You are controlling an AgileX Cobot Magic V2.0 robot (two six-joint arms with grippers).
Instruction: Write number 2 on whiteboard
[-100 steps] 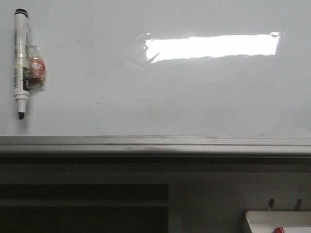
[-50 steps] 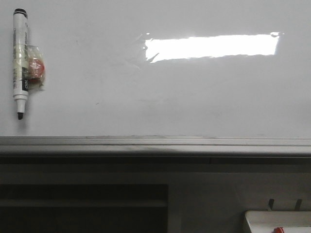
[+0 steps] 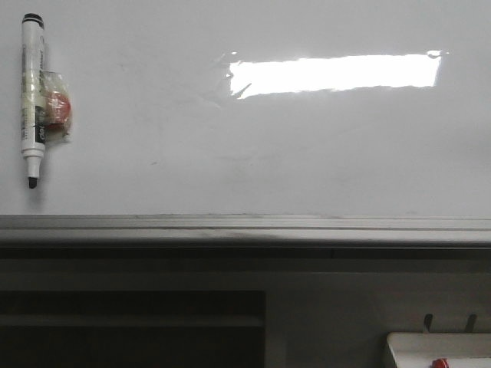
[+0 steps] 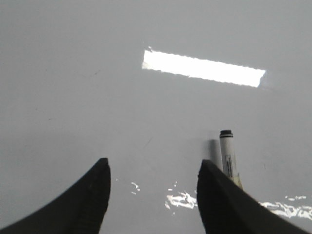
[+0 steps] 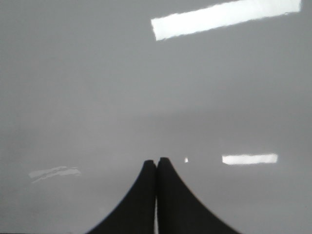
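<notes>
Well, nothing had been written: the whiteboard (image 3: 253,146) was blank, no number 2 anywhere on it, only faint smudges and the bright strip of reflected light (image 3: 334,73). The marker (image 3: 32,98) hung upright at the board's far left, cap end up and tip down, with a small taped bundle (image 3: 55,107) beside its barrel. In the front view neither arm showed at all.

The left tool (image 4: 152,195) faced the board with its jaws well apart, and the marker (image 4: 228,157) sat just beside one finger (image 4: 222,204), outside the gap rather than in it. The right tool (image 5: 156,195) was pressed together on nothing, pointed at bare board.

So the step in hand looked like fetching the marker with the left tool. To do it well, that tool would want to shift sideways until the barrel sat squarely between the fingers, then close around mid-barrel, clear of the bundle. A grip too near the cap end could let the tip wobble when it met the board. Whatever holds the marker there might resist, so a straight pull away seemed safest.
</notes>
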